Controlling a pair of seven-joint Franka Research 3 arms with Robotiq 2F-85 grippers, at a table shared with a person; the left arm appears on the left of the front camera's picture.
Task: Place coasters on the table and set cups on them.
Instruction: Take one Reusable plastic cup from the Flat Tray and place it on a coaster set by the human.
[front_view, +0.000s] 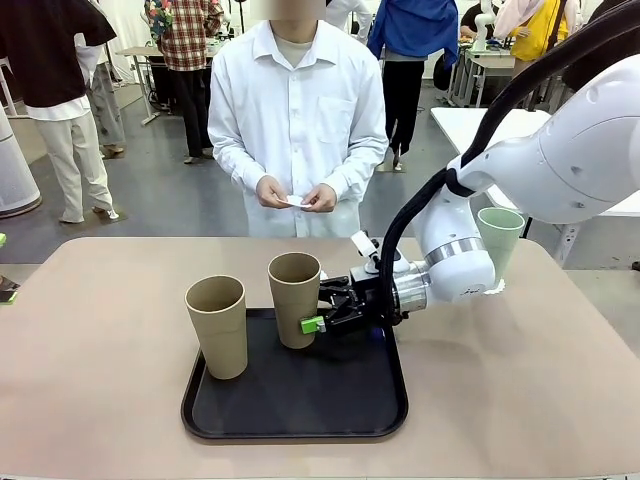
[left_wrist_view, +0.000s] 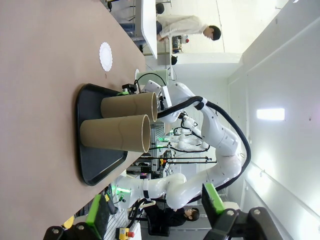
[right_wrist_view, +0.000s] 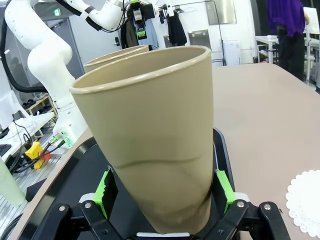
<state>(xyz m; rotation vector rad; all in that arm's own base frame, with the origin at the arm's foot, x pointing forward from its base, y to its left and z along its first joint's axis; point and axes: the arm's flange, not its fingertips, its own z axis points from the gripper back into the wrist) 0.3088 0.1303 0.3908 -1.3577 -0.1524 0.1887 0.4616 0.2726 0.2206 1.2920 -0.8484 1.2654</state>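
Two tan cups stand upright on a black tray: the left cup and the right cup. My right gripper is open, its green pads on either side of the right cup's lower body. A mint green cup stands on the table behind my right arm. One white lacy coaster lies on the table beyond the tray, also seen as the coaster beside my right gripper. The person holds another coaster in both hands. My left gripper is open, well short of the cups.
The tray's raised rim surrounds both tan cups. The person stands at the table's far edge, hands held above it. A white table is behind at the right. Bare tabletop lies to the left and right of the tray.
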